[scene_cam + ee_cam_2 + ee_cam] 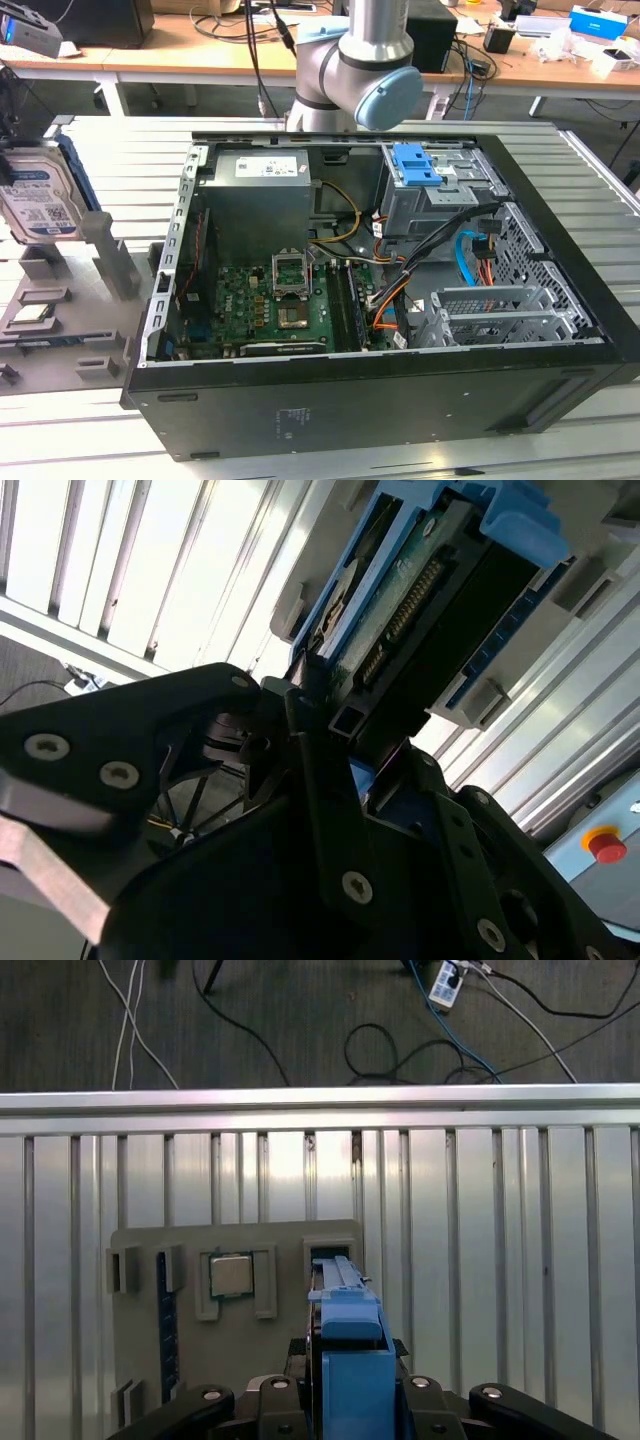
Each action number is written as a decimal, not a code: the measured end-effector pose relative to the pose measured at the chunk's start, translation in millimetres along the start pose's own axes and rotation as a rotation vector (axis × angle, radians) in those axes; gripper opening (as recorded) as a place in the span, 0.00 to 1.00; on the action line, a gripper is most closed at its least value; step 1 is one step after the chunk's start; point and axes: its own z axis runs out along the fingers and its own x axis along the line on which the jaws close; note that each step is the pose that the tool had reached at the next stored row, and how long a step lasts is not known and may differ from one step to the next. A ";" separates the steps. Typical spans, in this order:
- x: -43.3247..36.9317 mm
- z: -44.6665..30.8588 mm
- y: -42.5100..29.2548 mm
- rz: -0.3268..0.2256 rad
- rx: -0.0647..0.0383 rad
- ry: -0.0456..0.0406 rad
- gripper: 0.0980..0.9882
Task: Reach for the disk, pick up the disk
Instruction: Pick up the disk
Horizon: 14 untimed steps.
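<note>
Though partly cut off, the disk (40, 195) stands upright.

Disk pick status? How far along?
Done: the reach looks complete, with the gripper right at the disk. In hand: the disk stands upright at the grey fixture, one pocket over from the processor chip. Left: no lift shows yet; the disk is clamped, but I cannot tell whether it is clear of its slot.

Exterior view overhead — both wrist views near disk (400, 610)
</note>
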 end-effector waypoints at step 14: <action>0.2 -22.8 -0.9 0.000 0.000 0.0000 0.30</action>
